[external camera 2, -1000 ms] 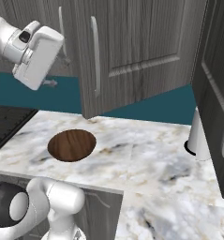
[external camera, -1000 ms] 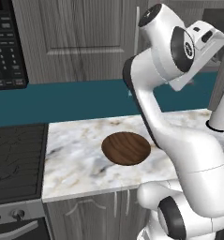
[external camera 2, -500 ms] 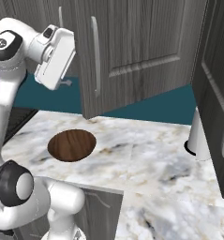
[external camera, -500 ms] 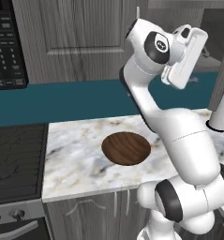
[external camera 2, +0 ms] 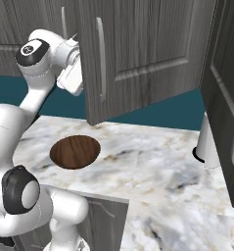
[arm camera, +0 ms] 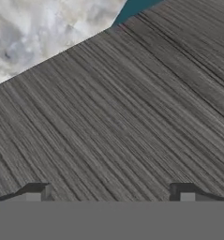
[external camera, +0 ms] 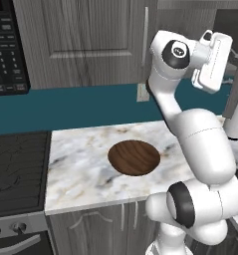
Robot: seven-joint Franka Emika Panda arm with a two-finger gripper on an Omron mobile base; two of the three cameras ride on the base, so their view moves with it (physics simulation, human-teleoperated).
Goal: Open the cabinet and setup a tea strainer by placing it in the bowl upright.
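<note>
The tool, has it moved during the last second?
Yes. In the right base view the tool has swung right, from the frame's left edge toward the open cabinet door. The wooden bowl stayed put.

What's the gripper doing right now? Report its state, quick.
Gripper: open, holding nothing, its fingertips wide apart facing the grey wood-grain cabinet door.

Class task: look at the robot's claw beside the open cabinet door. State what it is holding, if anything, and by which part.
Nothing is held. The claw stands open with its tips apart and bare, facing the grey wood grain of the cabinet door.
</note>
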